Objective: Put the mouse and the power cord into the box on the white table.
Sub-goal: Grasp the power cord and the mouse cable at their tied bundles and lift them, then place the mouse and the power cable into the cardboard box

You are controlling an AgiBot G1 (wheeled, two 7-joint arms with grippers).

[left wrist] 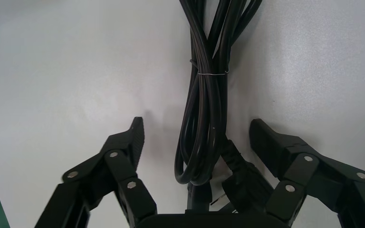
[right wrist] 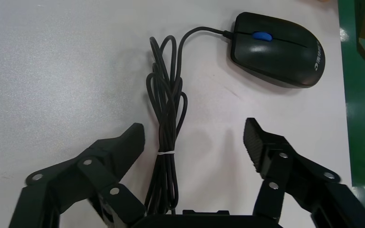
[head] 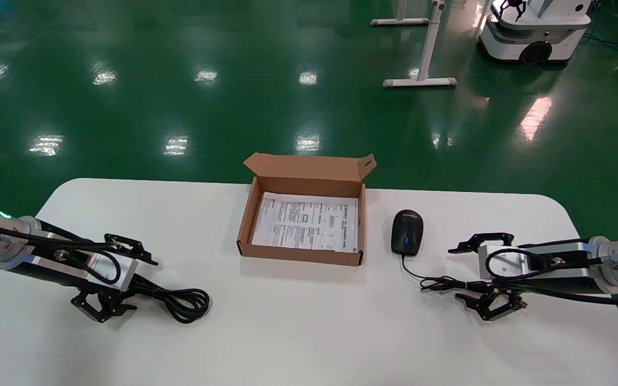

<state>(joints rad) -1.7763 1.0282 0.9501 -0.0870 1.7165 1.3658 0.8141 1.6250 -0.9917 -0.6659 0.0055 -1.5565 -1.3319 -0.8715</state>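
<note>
Fingers on your left gripper (head: 121, 281) are spread wide and hold nothing. The power cord (head: 180, 300) lies on the white table (head: 309, 332) between them, one end of its coil inside the gap, well to the left of the box (head: 303, 225). Your right gripper (head: 483, 279) is wide open too, with nothing in its grasp. The thin cable (right wrist: 166, 118) of the mouse (head: 407, 231) runs bunched between its fingers. The mouse sits just to the right of the box, not touching it. The box is open with its flap (head: 309, 163) standing up at the far side. Inside you see only a white printed sheet (head: 306, 221) lying flat on the bottom.
</note>
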